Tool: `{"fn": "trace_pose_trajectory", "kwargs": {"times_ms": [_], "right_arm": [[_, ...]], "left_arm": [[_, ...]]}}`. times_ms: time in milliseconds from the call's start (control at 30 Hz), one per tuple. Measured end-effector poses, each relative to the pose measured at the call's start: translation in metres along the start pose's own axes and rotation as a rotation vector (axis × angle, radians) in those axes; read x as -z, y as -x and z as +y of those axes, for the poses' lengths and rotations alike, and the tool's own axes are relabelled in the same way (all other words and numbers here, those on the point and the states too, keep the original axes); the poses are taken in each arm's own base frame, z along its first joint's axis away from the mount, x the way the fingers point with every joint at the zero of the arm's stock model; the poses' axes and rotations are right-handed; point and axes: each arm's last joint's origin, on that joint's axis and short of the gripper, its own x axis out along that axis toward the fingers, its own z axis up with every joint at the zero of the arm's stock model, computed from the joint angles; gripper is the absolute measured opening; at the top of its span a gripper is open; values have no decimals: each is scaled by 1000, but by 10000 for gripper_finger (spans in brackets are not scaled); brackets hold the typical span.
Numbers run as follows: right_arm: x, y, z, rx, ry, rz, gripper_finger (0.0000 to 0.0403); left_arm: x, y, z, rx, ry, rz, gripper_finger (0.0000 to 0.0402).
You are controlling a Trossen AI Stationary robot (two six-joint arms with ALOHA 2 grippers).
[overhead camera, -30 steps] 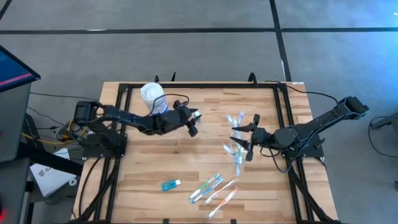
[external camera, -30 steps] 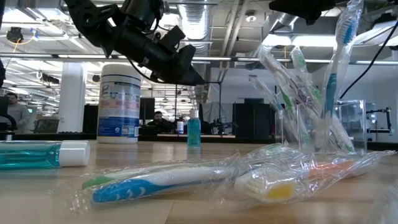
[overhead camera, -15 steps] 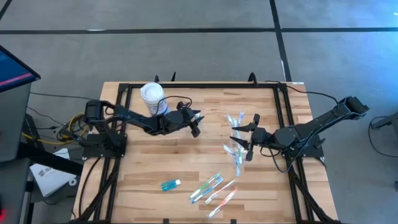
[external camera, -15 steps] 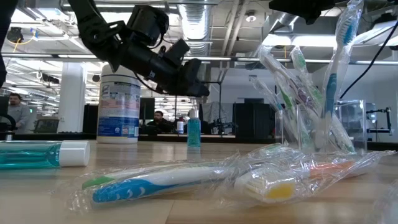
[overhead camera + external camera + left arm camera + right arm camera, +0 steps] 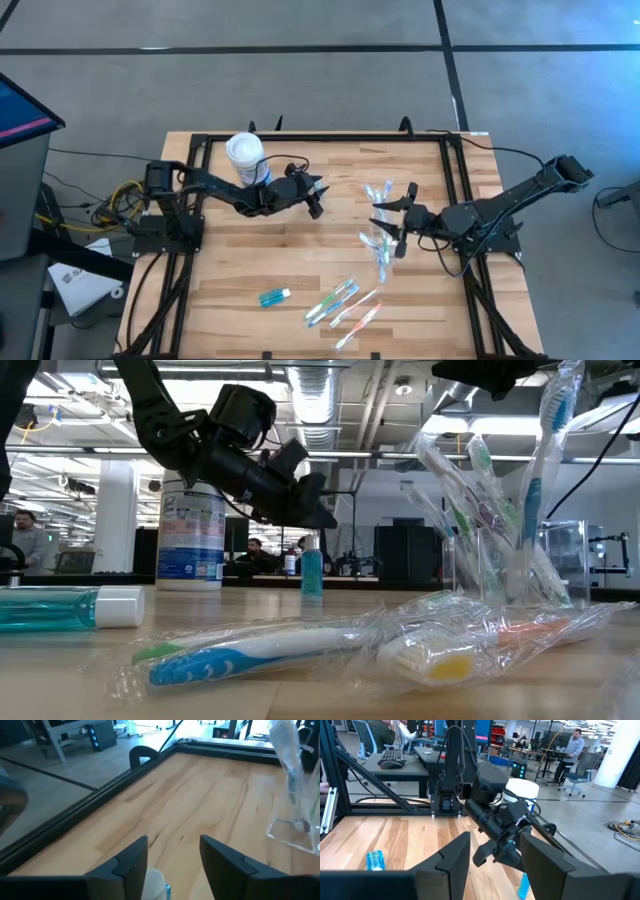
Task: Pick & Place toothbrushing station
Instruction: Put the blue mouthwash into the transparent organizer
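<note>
Clear plastic cup (image 5: pixel 385 203) stands upright right of the bench's (image 5: pixel 240 260) middle, packed with wrapped toothbrushes (image 5: pixel 545 460) that fan out above its rim; their number cannot be counted. Four more wrapped toothbrushes (image 5: pixel 343 302) lie loose in a cluster near the front edge, and one of those in the cup leans out over its front rim. Two teal tubes show: one lying flat (image 5: pixel 274 296) left of the loose brushes, one standing upright (image 5: pixel 312 572) under the left arm. One white canister (image 5: pixel 245 156) stands at the back left. The left gripper (image 5: pixel 315 198) hangs above the standing tube, its jaws spread and empty; compared with a second ago the arm has reached slightly forward, away from its base, and the gripper sits lower over the tube. The right gripper (image 5: pixel 399 222) is beside the cup, jaws apart and holding nothing, unchanged from the earlier frames.
</note>
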Motion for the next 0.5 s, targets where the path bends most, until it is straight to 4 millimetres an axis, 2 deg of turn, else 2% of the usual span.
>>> {"fn": "trace_pose_trajectory", "kwargs": {"times_ms": [233,500], "right_arm": [[0,0,0,0,2,2,161],[0,0,0,0,3,3,162]], "left_arm": [[4,-5,5,-35,1,0,216],[4,-7,9,-46,8,1,227]]}}
